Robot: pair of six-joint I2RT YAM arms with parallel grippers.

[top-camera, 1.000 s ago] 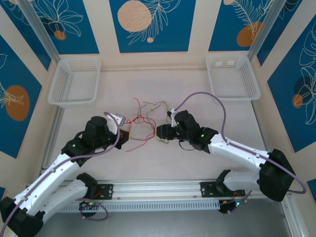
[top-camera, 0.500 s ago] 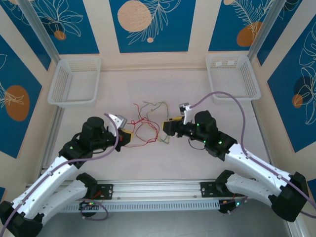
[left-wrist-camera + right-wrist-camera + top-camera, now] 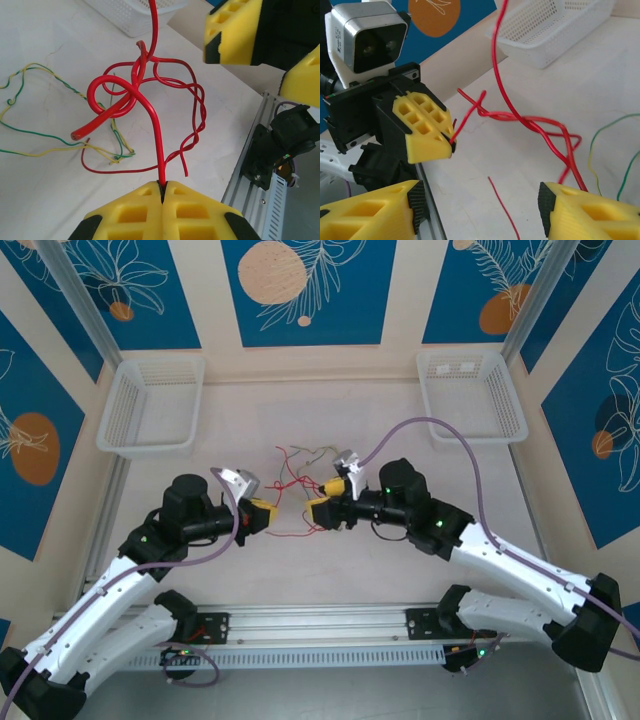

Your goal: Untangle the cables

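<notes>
Near rail [image 3: 320, 625]: along the table's near edge, both arm bases bolted to it; left arm's outer segment cut off at the lower left corner of the top view.
Left gripper [image 3: 162, 192]: yellow fingers pressed together, one red strand pinched at the very tips; lower half of the fingers cropped in the left wrist view.
Right gripper [image 3: 480, 215]: jaws spread wide, nothing between them; fingers cropped by the bottom edge of the right wrist view; tips facing the left gripper, close but apart.
Hard to judge: a red strand running down to the top of the right-hand finger, contact or mere overlap not clear.
Short red piece [image 3: 502, 205]: thin line flat on the table [image 3: 330, 570] below the open jaws; join to the rest hidden.
Red cable [image 3: 135, 96]: glossy, coiled into a loose knot just beyond the left gripper, lifted off the surface near table centre; one end cut bare, another strand leaving the top of the frame; number of separate red wires not clear.
Green and pale yellow cables [image 3: 315, 452]: very thin, twisted round each other in places, flat on the table just beyond the red loops, partly crossed by them; ends running out of the left wrist view.
Left basket [image 3: 150, 405]: white mesh, far left corner, well apart from the cables.
Right basket [image 3: 470, 392]: white mesh, far right corner; pale marks inside too small to make out.
Back wall [image 3: 305, 290]: blue panels with orange discs, cropped at the top.
</notes>
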